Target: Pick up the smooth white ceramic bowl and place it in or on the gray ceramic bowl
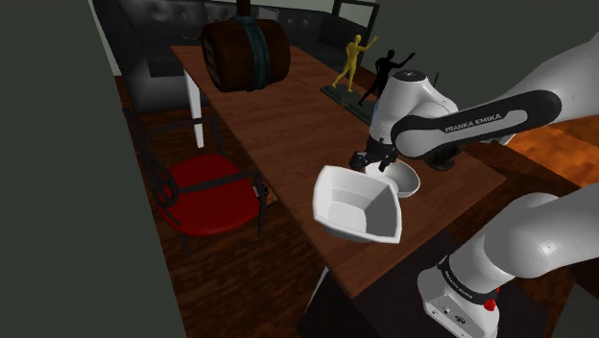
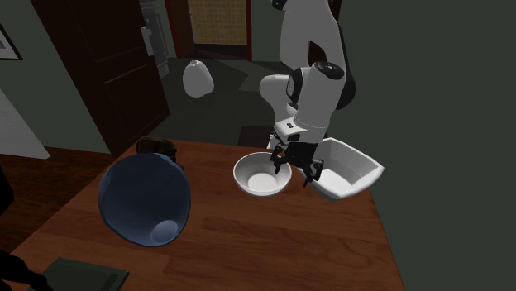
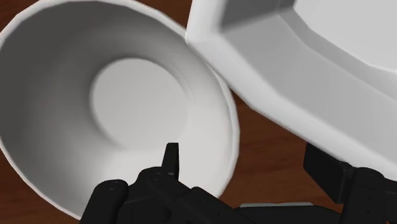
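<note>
So the gripper (image 2: 299,174) is spread wide and holding nothing: 1 finger sits inside the round white bowl (image 2: 260,175), the other outside its rim. That bowl stands upright on the wooden tabletop (image 2: 248,240). The angular white bowl (image 2: 351,169) is tilted right next to it, by the tabletop's edge, just beside the outer finger.

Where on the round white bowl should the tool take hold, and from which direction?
Probably its thin rim, from above, with one finger inside and one outside. The round white bowl sits upright with its mouth open upward, and it looks too wide to span whole. The open tool straddles the rim on the side next to the angular white bowl, where the gap is narrow.
</note>
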Motion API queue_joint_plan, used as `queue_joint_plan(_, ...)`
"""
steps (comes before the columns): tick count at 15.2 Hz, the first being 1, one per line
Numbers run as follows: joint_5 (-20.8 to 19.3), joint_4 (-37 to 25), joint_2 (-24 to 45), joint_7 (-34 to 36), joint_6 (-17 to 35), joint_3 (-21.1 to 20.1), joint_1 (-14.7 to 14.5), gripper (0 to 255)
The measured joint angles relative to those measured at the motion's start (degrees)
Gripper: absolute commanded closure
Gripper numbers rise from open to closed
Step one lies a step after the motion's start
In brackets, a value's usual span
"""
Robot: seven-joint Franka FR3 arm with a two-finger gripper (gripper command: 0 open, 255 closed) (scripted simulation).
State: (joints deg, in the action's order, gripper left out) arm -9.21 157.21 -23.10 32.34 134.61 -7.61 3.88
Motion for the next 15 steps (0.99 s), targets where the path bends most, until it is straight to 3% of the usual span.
queue_joint_plan(4,-0.1,-0.1,0.5,0.2,0.1,0.0,0.1,0)
queue_joint_plan(5,-0.2,0.1,0.4,0.1,0.4,0.0,0.1,255)
queue_joint_plan(15,0.1,1.1,-0.5,0.0,-0.1,-0.2,-0.3,255)
